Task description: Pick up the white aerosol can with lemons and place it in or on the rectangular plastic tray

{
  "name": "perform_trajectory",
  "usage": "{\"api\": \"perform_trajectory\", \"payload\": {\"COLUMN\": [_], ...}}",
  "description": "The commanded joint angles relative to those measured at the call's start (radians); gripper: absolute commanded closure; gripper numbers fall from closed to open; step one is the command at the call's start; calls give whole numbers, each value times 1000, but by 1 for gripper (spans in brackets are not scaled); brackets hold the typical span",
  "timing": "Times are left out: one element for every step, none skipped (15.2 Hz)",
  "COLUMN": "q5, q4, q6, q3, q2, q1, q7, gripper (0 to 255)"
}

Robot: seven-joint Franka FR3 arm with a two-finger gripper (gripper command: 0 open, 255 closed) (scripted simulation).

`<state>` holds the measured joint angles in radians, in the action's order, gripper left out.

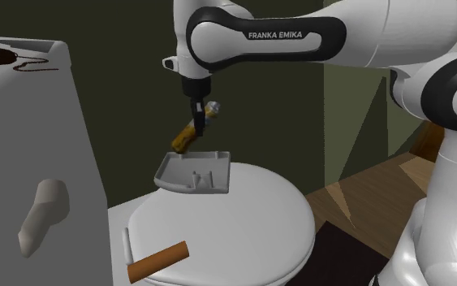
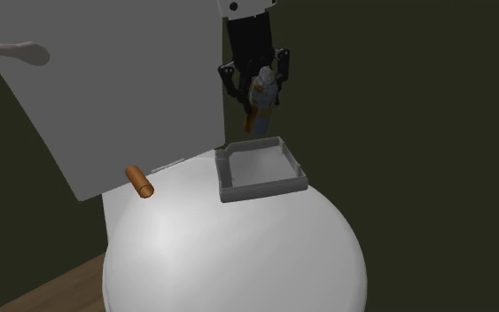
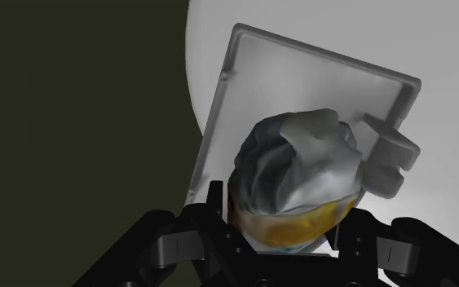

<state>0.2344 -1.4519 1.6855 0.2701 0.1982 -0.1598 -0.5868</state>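
Note:
My black gripper is shut on the aerosol can, which hangs tilted in the air. The can has a grey-white top and a yellow-orange lower body. It hangs just above the far edge of the grey rectangular tray, which rests on the white toilet lid. In the second exterior view the gripper holds the can over the tray's back rim. In the wrist view the can sits between the fingers, with the tray beneath it.
An orange-brown cylinder lies on the lid's near side, beside a thin white stick. The tall white tank with its flush handle stands at the shoulder view's left. Wooden floor lies beyond the toilet.

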Motion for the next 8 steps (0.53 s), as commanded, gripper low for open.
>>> {"api": "perform_trajectory", "payload": {"q5": [1, 1, 1, 1, 1, 1, 2, 2], "q4": [-27, -43, -59, -74, -89, -104, -118, -132], "q6": [28, 42, 56, 69, 83, 97, 110, 123], "q3": [0, -1, -1, -1, -2, -2, -2, -3], "q2": [0, -2, -4, -5, -6, -7, -8, -8], "q1": [1, 2, 3, 4, 5, 5, 6, 7], "q7": [5, 7, 9, 11, 13, 16, 18, 20], "gripper": [255, 255, 255, 255, 255, 255, 255, 255]}}
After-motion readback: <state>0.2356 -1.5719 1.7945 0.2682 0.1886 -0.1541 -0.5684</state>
